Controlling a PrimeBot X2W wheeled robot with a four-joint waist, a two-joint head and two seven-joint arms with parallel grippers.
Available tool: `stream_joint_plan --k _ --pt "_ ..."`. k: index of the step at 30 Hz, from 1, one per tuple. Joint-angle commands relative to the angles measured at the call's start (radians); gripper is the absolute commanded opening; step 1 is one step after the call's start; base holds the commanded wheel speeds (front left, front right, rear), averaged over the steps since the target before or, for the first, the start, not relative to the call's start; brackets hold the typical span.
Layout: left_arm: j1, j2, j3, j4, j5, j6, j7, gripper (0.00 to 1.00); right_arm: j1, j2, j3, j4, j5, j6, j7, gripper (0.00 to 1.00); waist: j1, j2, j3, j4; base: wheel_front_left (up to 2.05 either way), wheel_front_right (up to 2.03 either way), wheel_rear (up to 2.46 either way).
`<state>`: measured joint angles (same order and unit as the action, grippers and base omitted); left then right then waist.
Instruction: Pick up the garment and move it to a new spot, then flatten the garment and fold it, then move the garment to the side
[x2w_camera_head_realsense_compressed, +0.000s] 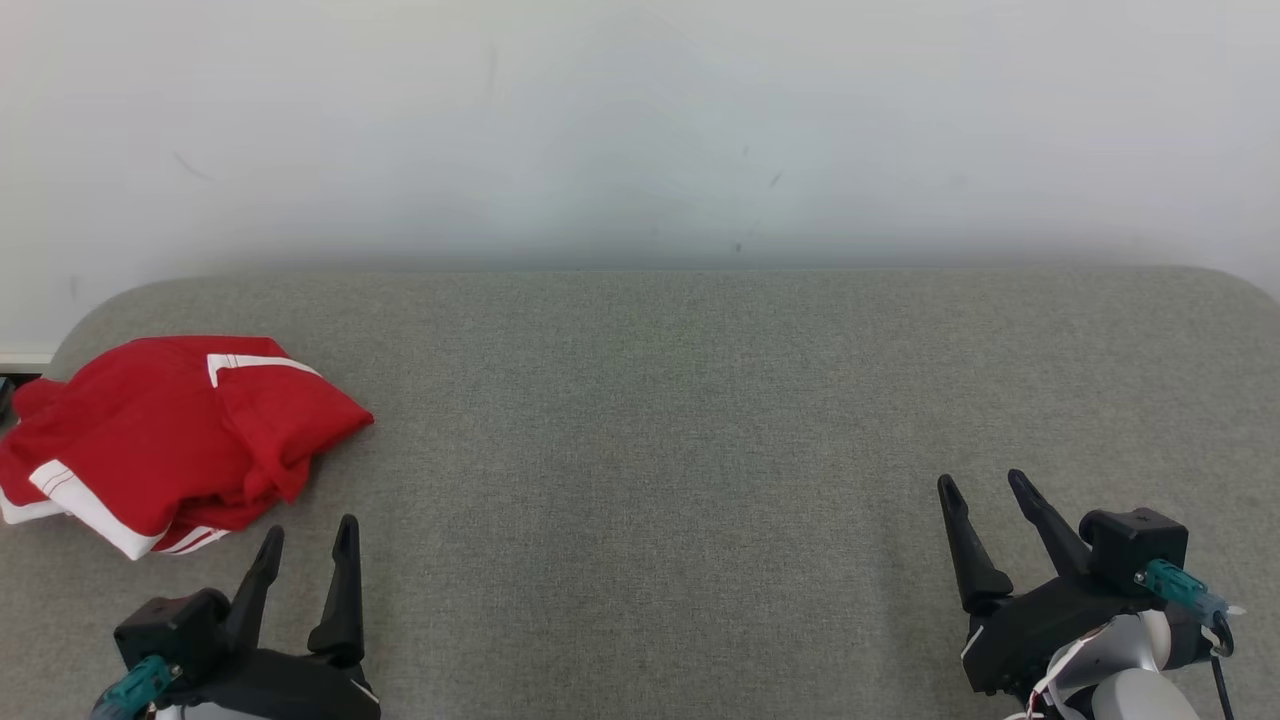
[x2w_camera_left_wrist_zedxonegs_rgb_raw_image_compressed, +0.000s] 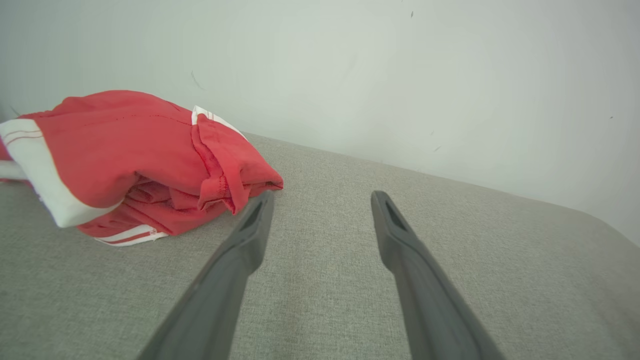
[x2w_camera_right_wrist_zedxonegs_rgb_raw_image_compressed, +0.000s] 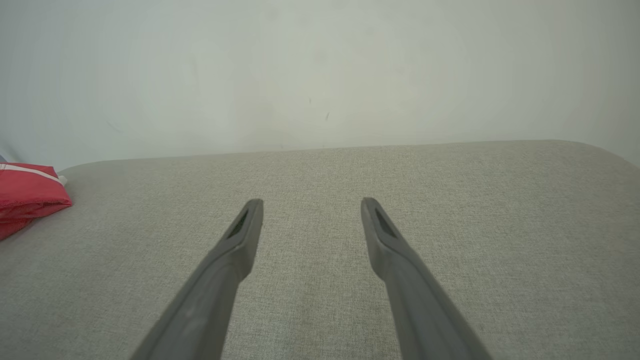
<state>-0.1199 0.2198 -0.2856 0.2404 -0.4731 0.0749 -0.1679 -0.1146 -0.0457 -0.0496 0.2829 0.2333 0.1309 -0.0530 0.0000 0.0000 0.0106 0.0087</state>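
**Garment bunched at left end of grey surface; both grippers empty, jaws wide**

Garment (x2w_camera_head_realsense_compressed: 170, 440): red, with white bands and thin white stripes at the hems. It is crumpled into a loose heap, folds lying over one another, not flattened. It is placed at the left end of the padded surface (x2w_camera_head_realsense_compressed: 650, 450), near the rounded rear-left corner. Its left side is cut off by the edge of the head view, so its reach toward the surface's left edge cannot be told.

Surface: grey woven fabric, flat, rear corners rounded. It is backed by a pale wall (x2w_camera_head_realsense_compressed: 640, 120), on which a few small dark marks are noted.

Left gripper (x2w_camera_head_realsense_compressed: 310, 527): held low over the near-left part of the surface, fingers pointed toward the wall, jaws spread wide with nothing between them. The garment's nearest fold is seen just beyond its left-hand finger. In the left wrist view that fingertip is lined up with the fold's corner and contact cannot be judged. From the head view a narrow gap is shown.

Right gripper (x2w_camera_head_realsense_compressed: 982, 478): held over the near-right part, well apart from the garment, jaws likewise spread wide and empty.

Open room: a broad stretch of grey fabric is seen between the two grippers, and from the garment across to the rear-right corner.
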Motion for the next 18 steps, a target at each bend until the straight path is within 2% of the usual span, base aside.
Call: stream_joint_plan --k 1,9,18 --pt "-0.011 0.012 -0.006 -0.005 0.016 0.004 -0.010 1.00 -0.015 -0.007 -0.004 -0.001 -0.023 0.000 -0.003 1.00 0.0000 0.0000 0.001 0.000 0.00 0.00 0.00" --pt "-0.015 0.020 -0.027 -0.002 0.052 0.016 -0.026 1.00 -0.018 -0.008 -0.002 0.005 -0.073 0.000 -0.010 1.00 0.0000 0.0000 0.001 0.004 0.00 0.00 0.00" --pt "-0.009 0.016 -0.026 -0.003 0.033 0.023 -0.011 1.00 -0.022 -0.008 0.001 0.011 -0.059 0.000 -0.012 1.00 0.0000 0.0000 0.003 0.005 0.00 0.00 0.00"
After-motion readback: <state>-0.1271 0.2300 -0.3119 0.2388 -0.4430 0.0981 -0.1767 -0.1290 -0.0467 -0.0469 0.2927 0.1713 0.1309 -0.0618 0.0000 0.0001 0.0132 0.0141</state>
